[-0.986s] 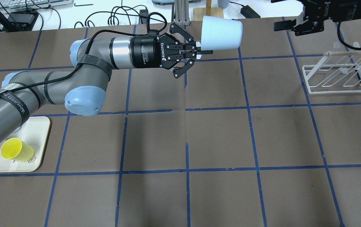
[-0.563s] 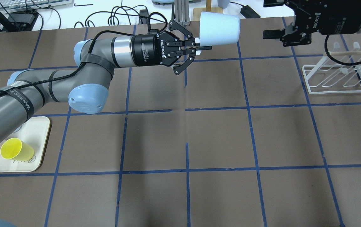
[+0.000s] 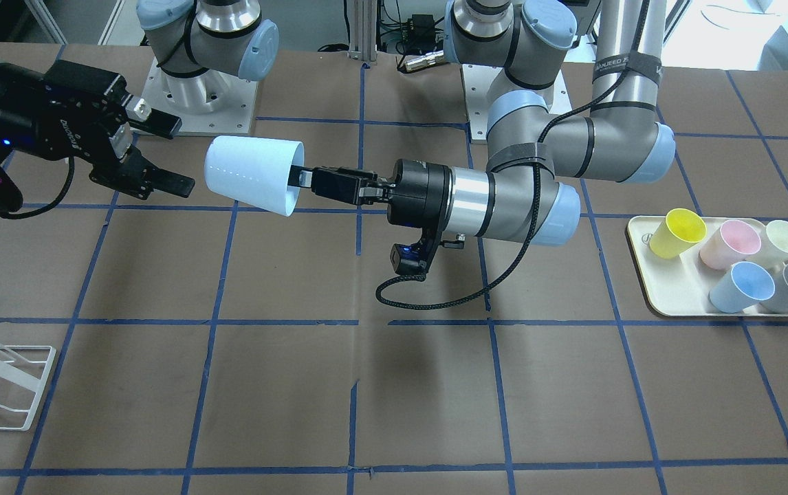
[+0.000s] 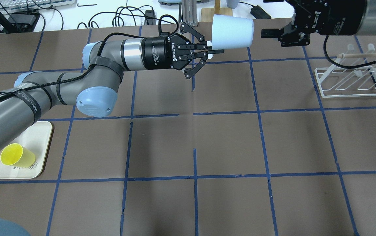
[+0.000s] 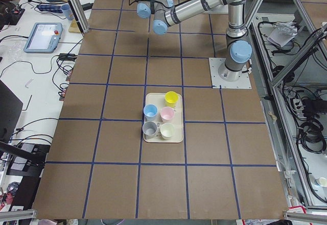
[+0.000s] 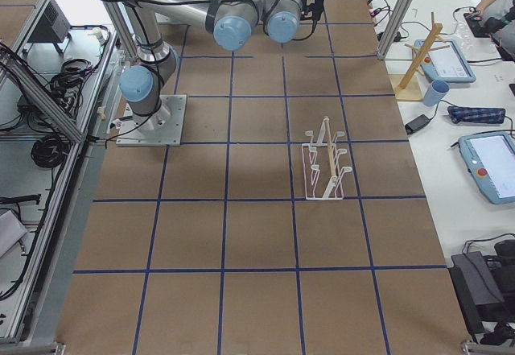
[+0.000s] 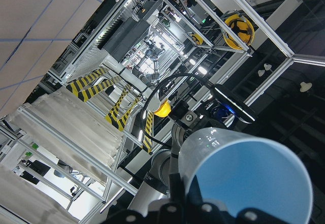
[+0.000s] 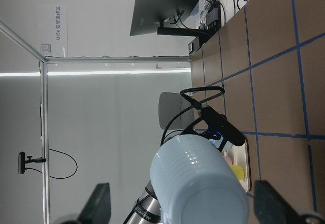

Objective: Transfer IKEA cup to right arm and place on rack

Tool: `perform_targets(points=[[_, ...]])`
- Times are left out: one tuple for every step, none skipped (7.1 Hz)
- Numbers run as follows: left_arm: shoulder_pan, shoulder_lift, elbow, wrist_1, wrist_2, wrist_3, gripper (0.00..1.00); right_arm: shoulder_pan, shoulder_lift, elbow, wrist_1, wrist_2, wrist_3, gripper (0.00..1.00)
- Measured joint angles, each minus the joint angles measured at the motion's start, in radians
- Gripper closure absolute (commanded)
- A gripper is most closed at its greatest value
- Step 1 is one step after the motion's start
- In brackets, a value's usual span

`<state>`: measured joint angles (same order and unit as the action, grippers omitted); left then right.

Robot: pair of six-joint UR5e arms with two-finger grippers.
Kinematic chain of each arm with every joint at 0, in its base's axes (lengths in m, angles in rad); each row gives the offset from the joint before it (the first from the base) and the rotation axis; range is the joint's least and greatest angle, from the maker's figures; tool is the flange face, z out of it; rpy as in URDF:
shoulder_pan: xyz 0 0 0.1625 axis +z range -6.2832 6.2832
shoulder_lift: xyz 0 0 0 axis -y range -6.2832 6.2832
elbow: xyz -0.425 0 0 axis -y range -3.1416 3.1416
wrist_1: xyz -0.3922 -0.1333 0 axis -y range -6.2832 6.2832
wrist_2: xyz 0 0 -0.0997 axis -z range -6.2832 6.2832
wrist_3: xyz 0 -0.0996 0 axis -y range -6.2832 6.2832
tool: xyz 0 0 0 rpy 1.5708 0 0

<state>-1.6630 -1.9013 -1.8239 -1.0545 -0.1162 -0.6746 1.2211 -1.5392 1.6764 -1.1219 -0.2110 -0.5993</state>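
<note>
We are looking at the IKEA cup (image 3: 253,175), a pale blue tumbler lying sideways in the air over the middle of the table, roughly midway between its two short ends. The left gripper (image 4: 215,51) is clamping its rim, one finger inside the mouth and one outside, so the closed bottom is pointing at the right gripper (image 3: 172,155). That gripper's fingers are standing wide apart just beside the cup's bottom, not touching it. We are judging this to be the handover step. The next move is calling for the right gripper to bring its fingers around the cup's body and close firmly before the left one lets go, since the tapered wall could slip. The rack (image 4: 352,95) is standing toward the table's end on the robot's right, and a tray (image 3: 669,307) of five other cups (image 3: 731,244) is sitting toward the opposite end. The table (image 4: 227,144) is showing brown sheets gridded with blue tape. Beyond its far edge a white bench (image 4: 70,19) is carrying cables (image 4: 125,14) and a keyboard (image 4: 27,5).
</note>
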Motion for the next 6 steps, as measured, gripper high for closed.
perform_targets(points=[[-0.007, 0.0, 0.0, 0.0, -0.002, -0.001, 1.0, 0.001, 0.005, 0.0, 0.001, -0.003, 0.002, 0.0], [-0.011, 0.0, 0.001, 0.001, -0.003, -0.001, 1.0, 0.001, 0.007, 0.001, 0.004, -0.004, 0.002, 0.0], [-0.013, 0.0, 0.001, 0.001, -0.003, -0.002, 1.0, 0.002, 0.007, 0.001, 0.008, -0.005, 0.002, 0.0], [-0.013, 0.0, 0.001, 0.001, -0.003, -0.002, 1.0, 0.003, 0.008, 0.006, 0.01, -0.006, 0.003, 0.0], [-0.014, -0.001, 0.002, 0.001, -0.003, -0.002, 1.0, 0.005, 0.008, 0.022, 0.009, -0.006, 0.002, 0.0], [-0.014, -0.001, 0.003, 0.001, -0.003, -0.002, 1.0, 0.006, 0.006, 0.043, 0.007, -0.006, 0.001, 0.0]])
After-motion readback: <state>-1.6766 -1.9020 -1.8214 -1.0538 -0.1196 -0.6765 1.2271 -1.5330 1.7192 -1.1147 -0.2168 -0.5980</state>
